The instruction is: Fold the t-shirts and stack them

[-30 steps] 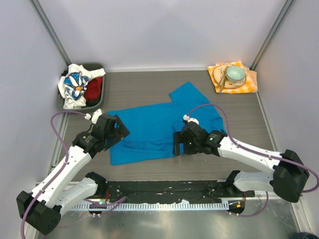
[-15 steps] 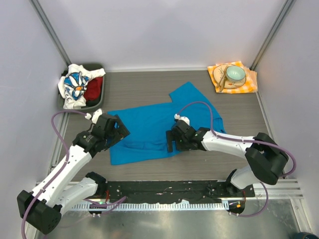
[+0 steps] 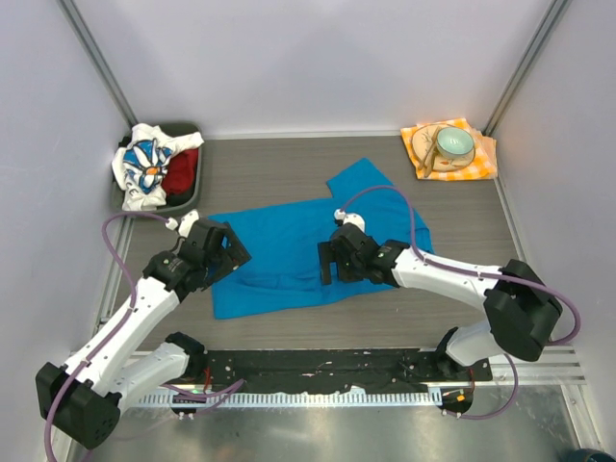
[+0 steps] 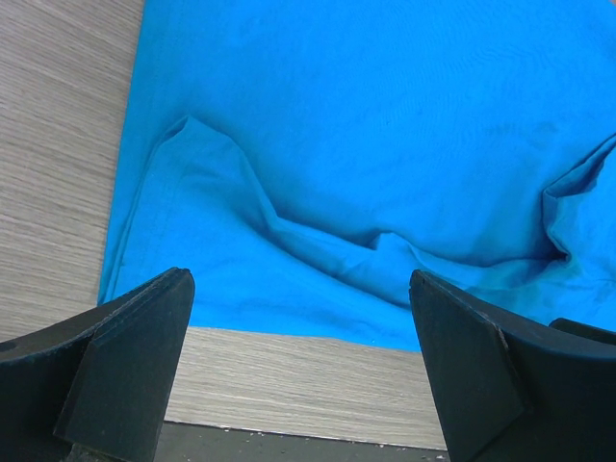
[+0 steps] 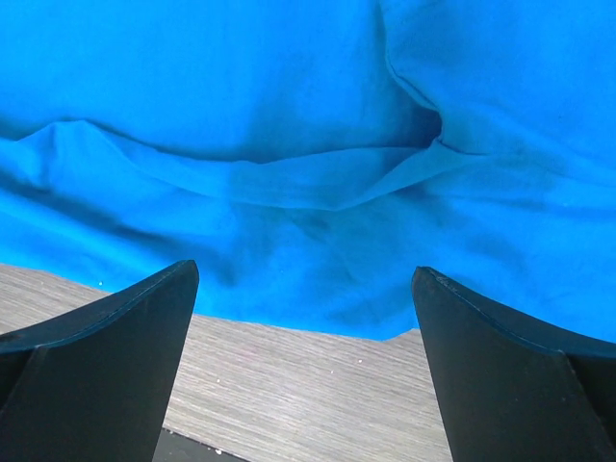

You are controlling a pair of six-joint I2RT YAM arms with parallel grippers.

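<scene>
One: Wide-spread jaws, with nothing held, are shown on the left tool (image 3: 229, 253) and the right tool (image 3: 325, 269). Where is the work placed?

Two: The blue t-shirt (image 3: 279, 241) is laid out, creased, at the centre of the tabletop (image 3: 269, 173). Its 9 o'clock edge is overhung by the left tool, its 6 o'clock hem by the right. The daisy t-shirt (image 3: 142, 164) and red t-shirt (image 3: 183, 173) are heaped in the bin (image 3: 176, 204) at 10 o'clock, not yet folded.

One: What failure is to be expected?

Two: Raised ridges of cloth are seen just past the fingers (image 4: 125, 356) in both wrist views. Should a ridge be pinched instead of the hem, extra layers may be lifted and the fold skewed. Should cloth be caught by one tool only, the shirt may be dragged askew. The part projecting at 1 o'clock may be trapped, unflattened, inside the fold.
</scene>
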